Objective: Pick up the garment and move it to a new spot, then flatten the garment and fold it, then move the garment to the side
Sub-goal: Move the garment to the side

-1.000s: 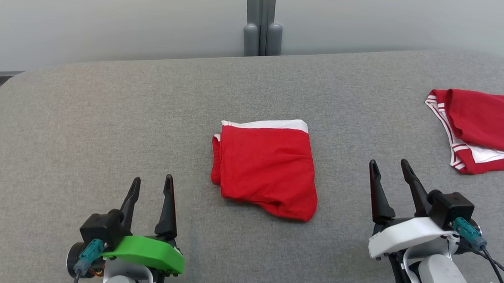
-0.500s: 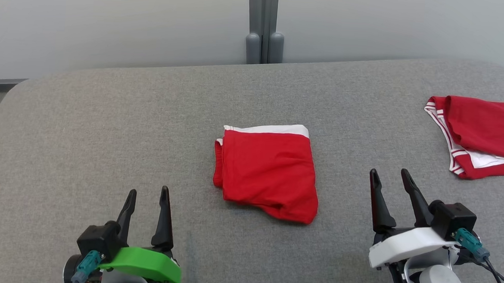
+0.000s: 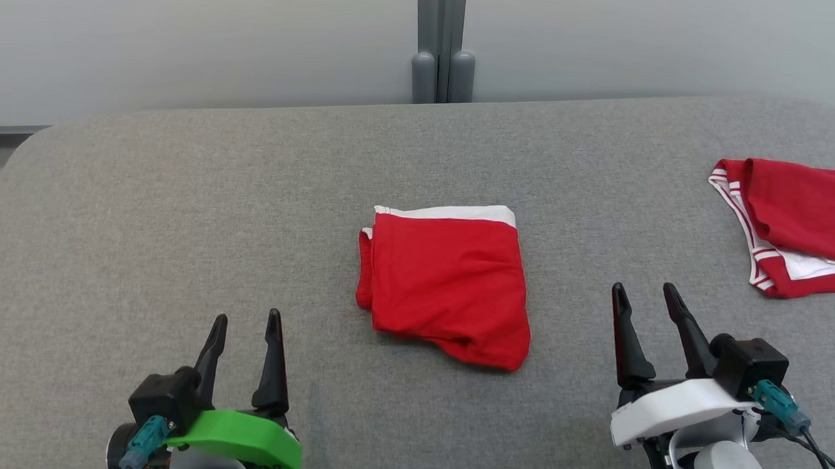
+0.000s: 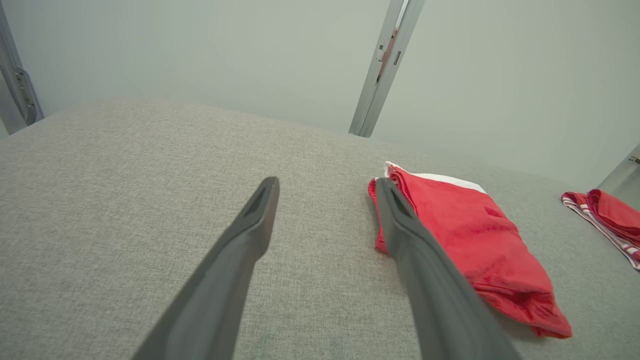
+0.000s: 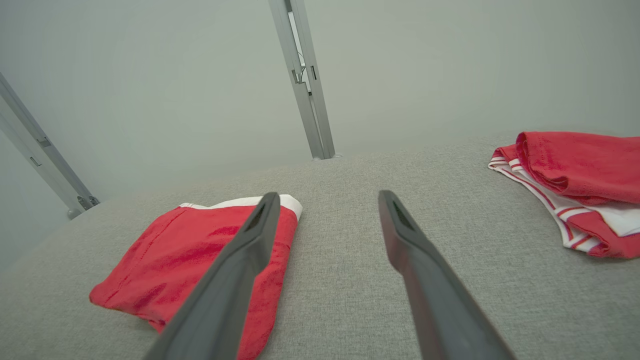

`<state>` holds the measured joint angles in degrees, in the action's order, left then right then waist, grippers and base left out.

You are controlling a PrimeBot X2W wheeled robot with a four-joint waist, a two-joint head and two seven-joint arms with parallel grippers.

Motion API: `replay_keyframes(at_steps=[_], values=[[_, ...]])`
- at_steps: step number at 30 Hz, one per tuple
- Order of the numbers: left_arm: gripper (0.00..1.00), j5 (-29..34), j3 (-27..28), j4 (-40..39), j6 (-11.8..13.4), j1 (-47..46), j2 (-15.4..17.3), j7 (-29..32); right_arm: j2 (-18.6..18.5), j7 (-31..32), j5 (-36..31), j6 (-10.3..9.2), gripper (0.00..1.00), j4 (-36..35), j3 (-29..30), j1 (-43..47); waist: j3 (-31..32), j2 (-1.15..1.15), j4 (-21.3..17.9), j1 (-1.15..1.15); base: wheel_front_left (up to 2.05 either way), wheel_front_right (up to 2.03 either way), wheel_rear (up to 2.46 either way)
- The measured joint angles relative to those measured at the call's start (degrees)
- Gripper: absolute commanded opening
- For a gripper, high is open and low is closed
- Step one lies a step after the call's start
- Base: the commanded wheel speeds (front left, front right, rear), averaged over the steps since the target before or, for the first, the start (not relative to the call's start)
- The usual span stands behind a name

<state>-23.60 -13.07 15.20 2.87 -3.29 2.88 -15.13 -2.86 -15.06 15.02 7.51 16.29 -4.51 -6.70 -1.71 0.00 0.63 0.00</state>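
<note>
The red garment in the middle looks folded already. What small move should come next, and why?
Probably bring the right gripper toward the folded red garment's near right edge. It lies folded and untouched, this gripper and the left gripper both open, so moving it aside seems left.

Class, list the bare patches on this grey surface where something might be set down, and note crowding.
Widest: grey surface left of the folded garment, ahead of the left claw. Then the gap between the folded garment and the striped garment, ahead of the right claw, and the far strip by the wall. Crowded: the right edge, taken by the striped garment.
</note>
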Motion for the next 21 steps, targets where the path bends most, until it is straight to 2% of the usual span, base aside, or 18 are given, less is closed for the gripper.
replay_keyframes(at_steps=[7, 21], values=[[1.0, -0.32, -0.16, -0.12, 0.09, -0.02, 0.0, 0.0, 0.02, 0.31, -0.18, 0.0, 1.0, 1.3, 0.42, -0.23, -0.53, 0.0, 0.63, 0.0, 0.0, 0.0, 0.0], [1.0, -0.54, -0.64, -3.18, 0.27, -1.01, -0.02, 0.0, 0.03, 13.23, -1.68, 0.0, 1.0, 3.09, 2.94, -10.09, -2.44, 0.0, 4.03, 0.0, 0.0, 0.0, 0.0]])
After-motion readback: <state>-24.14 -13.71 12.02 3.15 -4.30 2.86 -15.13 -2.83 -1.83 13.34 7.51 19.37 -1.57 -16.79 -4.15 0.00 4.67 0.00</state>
